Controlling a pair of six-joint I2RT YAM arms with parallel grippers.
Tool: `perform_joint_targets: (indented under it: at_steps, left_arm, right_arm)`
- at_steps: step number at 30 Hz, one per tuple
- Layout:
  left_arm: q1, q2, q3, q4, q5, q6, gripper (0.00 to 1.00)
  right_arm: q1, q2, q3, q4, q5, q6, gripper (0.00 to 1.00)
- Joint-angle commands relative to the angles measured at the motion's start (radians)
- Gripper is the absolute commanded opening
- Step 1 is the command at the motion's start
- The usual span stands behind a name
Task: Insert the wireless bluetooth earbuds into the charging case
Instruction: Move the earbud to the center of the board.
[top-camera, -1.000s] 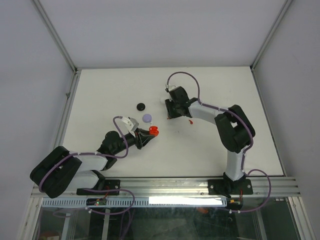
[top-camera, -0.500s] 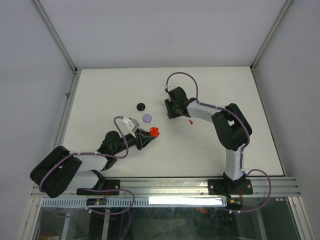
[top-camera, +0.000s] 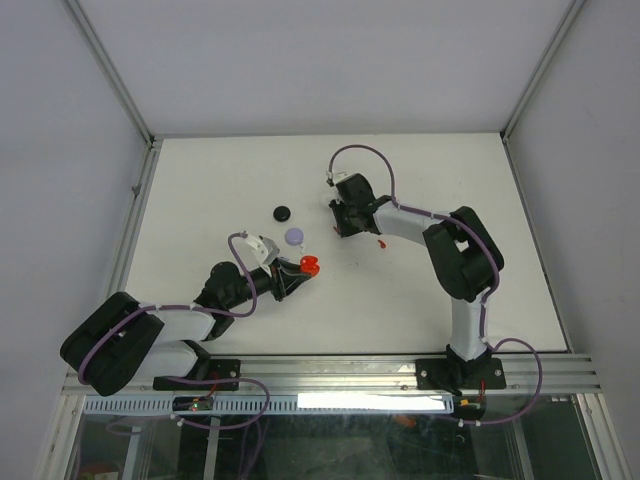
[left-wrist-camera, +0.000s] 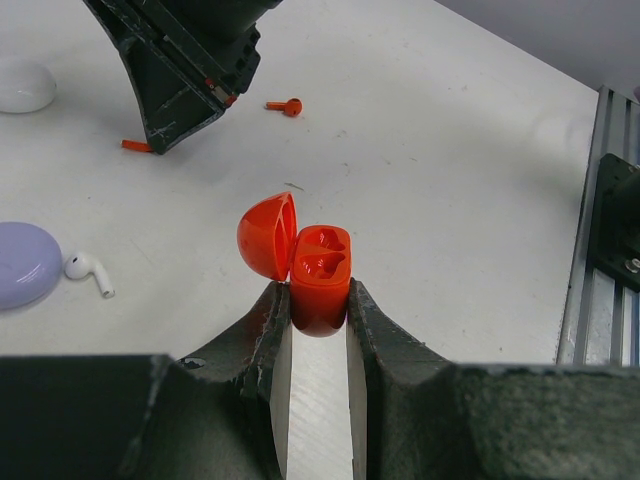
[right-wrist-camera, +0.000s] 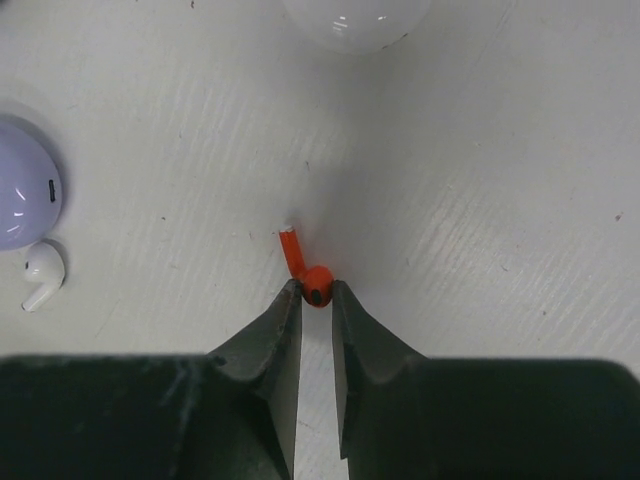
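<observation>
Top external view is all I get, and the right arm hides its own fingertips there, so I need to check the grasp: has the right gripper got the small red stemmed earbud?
Observer: Yes. The right gripper is shut on the round head of the small red stemmed earbud, whose stem points away from the fingers.
Operator: Is the case ready?
Observer: The left gripper holds the glossy red hinged charging case with its lid swung open.
Operator: Anything inside?
Observer: No, both sockets are empty.

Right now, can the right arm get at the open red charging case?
Probably yes: the open red charging case sits in the left gripper, sockets exposed, bare table between it and the right gripper, which pinches a small red earbud.
</observation>
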Motion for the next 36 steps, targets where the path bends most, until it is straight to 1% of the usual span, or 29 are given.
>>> perform_joint_targets:
  at_steps: [1, 6, 9, 12, 15, 17, 19, 26, 32, 36]
  left_arm:
    - [0.009, -0.02, 0.014, 0.048, 0.043, 0.042, 0.0]
    - [0.008, -0.029, 0.017, 0.04, 0.053, 0.049, 0.0]
    - [0.009, -0.04, 0.019, 0.028, 0.055, 0.05, 0.0]
    - [0.009, -0.057, 0.018, 0.014, 0.055, 0.053, 0.0]
    - [0.009, -0.07, 0.015, 0.009, 0.055, 0.055, 0.0]
    - [0.009, -0.072, 0.015, 0.01, 0.056, 0.054, 0.0]
    - [0.009, -0.075, 0.014, 0.01, 0.059, 0.05, 0.0]
    - [0.009, -0.087, 0.01, 0.009, 0.058, 0.046, 0.0]
    - [0.009, -0.105, 0.001, 0.0, 0.049, 0.048, 0.0]
    - [0.009, -0.1, 0.003, 0.003, 0.048, 0.048, 0.0]
  right_arm:
    - [0.0, -0.015, 0.024, -0.001, -0.031, -0.073, 0.16]
    - [0.0, -0.046, 0.03, -0.054, -0.075, -0.134, 0.12]
    - [0.008, -0.061, 0.044, -0.15, -0.111, -0.161, 0.12]
    - [0.03, -0.094, 0.022, -0.254, -0.117, -0.188, 0.12]
    - [0.04, -0.132, -0.015, -0.297, -0.131, -0.195, 0.13]
    - [0.05, -0.148, -0.024, -0.326, -0.117, -0.204, 0.15]
    - [0.055, -0.153, -0.026, -0.344, -0.1, -0.215, 0.19]
    - [0.058, -0.126, -0.005, -0.358, -0.054, -0.238, 0.3]
    - [0.059, -0.125, -0.006, -0.371, -0.023, -0.26, 0.34]
    - [0.057, -0.126, -0.018, -0.347, -0.001, -0.265, 0.36]
